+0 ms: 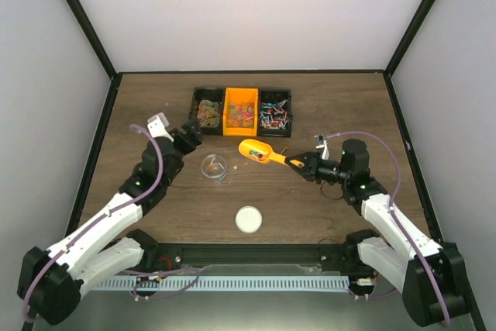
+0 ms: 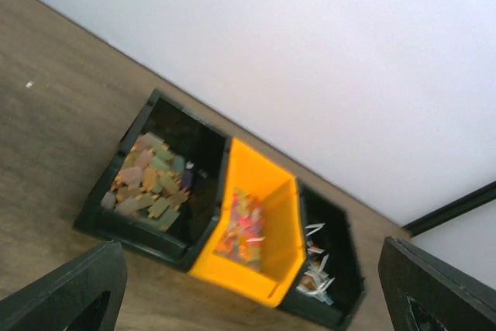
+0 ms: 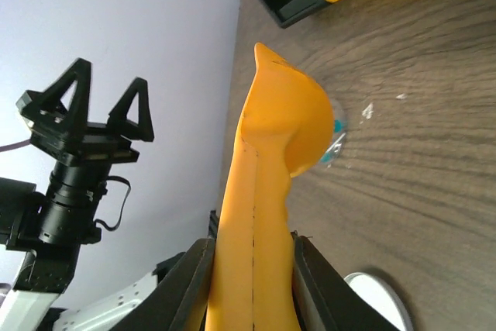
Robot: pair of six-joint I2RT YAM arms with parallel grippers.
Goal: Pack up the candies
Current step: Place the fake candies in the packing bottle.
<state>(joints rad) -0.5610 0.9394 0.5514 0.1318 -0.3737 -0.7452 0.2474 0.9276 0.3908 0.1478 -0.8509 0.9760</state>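
The candies lie in three bins at the back: brownish-green gummies point(image 1: 208, 111) point(image 2: 149, 180) in a black bin, red-orange bits point(image 1: 241, 113) point(image 2: 243, 226) in the orange bin point(image 2: 288, 215), and thin wrapped pieces point(image 1: 273, 115) point(image 2: 316, 273) in another black bin. My right gripper point(image 1: 299, 163) point(image 3: 249, 269) is shut on the handle of an orange scoop point(image 1: 254, 149) point(image 3: 275, 125), whose bowl hangs just right of a clear cup point(image 1: 215, 166) point(image 3: 335, 139). My left gripper point(image 1: 186, 136) point(image 2: 248, 249) hovers open and empty, in front of the bins.
A white round lid point(image 1: 249, 219) point(image 3: 381, 297) lies near the front centre of the wooden table point(image 1: 325, 114). A few tiny crumbs point(image 3: 368, 110) sit on the wood near the cup. White walls enclose the table on three sides.
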